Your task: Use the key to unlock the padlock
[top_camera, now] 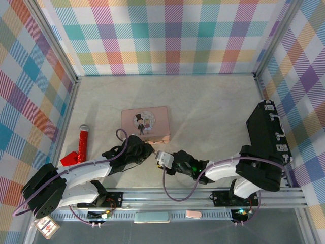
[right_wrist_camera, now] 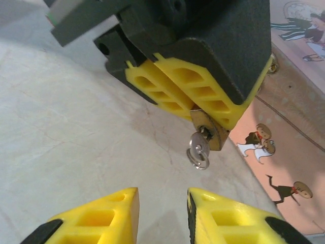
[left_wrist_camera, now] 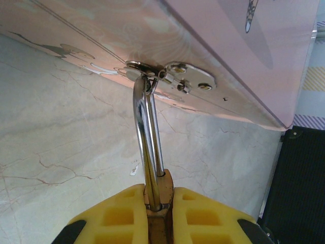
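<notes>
A marble-look table walled in plaid panels carries everything. From above, the pink tin lies mid-table, with a red toy microphone at its 8 o'clock. The left gripper meets the tin's near edge, and the right gripper sits just at its 4 o'clock.

Left wrist: yellow fingers pinch the padlock (brass body squeezed between them). Its shackle rises toward 12 o'clock through the tin's hasp.

Right wrist: the key sits in the padlock's underside, at 12 o'clock of the right gripper's spread fingers, which touch nothing.
</notes>
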